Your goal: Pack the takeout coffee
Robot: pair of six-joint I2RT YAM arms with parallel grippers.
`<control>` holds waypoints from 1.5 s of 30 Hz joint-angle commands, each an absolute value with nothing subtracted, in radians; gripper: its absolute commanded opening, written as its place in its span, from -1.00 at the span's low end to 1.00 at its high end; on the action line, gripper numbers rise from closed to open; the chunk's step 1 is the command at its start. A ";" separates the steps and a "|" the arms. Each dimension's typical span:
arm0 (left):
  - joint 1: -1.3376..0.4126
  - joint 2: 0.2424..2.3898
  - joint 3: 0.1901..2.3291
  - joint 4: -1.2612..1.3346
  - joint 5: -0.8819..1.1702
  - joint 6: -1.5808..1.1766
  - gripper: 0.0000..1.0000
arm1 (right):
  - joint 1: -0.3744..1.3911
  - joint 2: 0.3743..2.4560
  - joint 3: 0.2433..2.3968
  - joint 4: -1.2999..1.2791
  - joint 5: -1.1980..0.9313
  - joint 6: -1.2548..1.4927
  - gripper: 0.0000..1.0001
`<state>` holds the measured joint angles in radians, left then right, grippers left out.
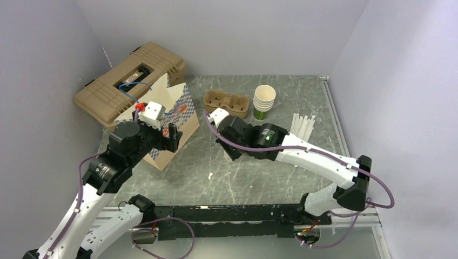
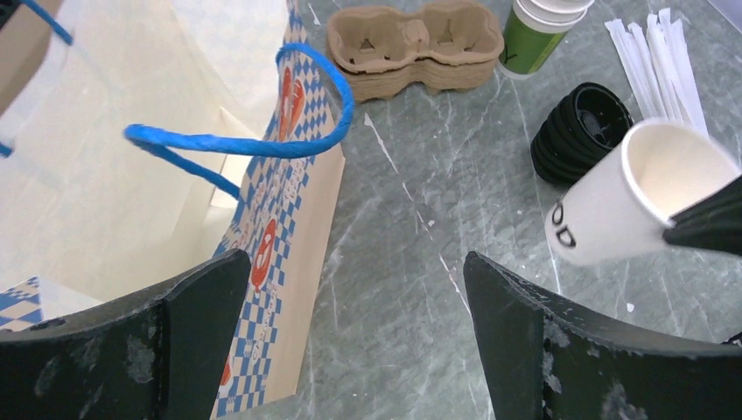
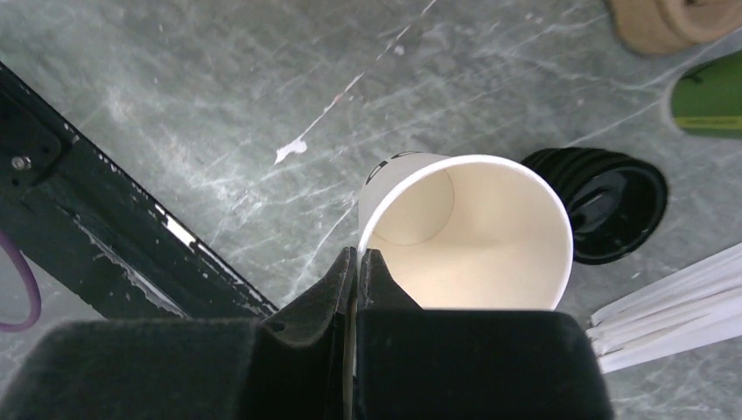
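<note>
A white paper cup [image 3: 464, 236] with no lid is tilted on its side above the table, its empty inside showing. My right gripper [image 3: 359, 255] is shut on its rim, one finger inside and one outside. The cup also shows in the left wrist view [image 2: 612, 210]. No lidded coffee cup is in view. My left gripper [image 2: 354, 271] is open and empty beside the open paper bag [image 2: 289, 219] with blue-checked print and a blue handle [image 2: 262, 144]. In the top view the left gripper [image 1: 173, 137] is at the bag's [image 1: 181, 108] right side.
A stack of black lids [image 2: 582, 131] lies on the table just behind the held cup. A brown cup carrier [image 1: 227, 102], a stack of cream cups with green bottom [image 1: 264, 100] and wrapped straws [image 1: 302, 127] stand farther back. A tan toolbox [image 1: 129, 78] sits at the back left.
</note>
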<state>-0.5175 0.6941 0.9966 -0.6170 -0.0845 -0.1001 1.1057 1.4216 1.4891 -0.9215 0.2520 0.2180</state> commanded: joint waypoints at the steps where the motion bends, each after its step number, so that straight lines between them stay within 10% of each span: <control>1: -0.512 0.660 0.997 -0.597 -0.139 -0.118 0.98 | 1.145 1.441 1.418 -0.803 0.244 0.275 -1.00; 25: -0.500 0.581 0.991 -0.597 -0.249 -0.139 0.99 | 1.283 1.698 1.363 -0.674 0.328 0.371 -1.00; 45: -0.501 0.590 0.989 -0.595 -0.240 -0.139 0.99 | 1.327 1.526 1.426 -0.794 0.547 0.408 0.04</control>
<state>-0.5045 0.5800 0.9913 -0.6163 -0.2359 -0.1253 1.3231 1.6394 1.3624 -0.7574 0.4477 0.3935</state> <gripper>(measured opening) 0.994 0.509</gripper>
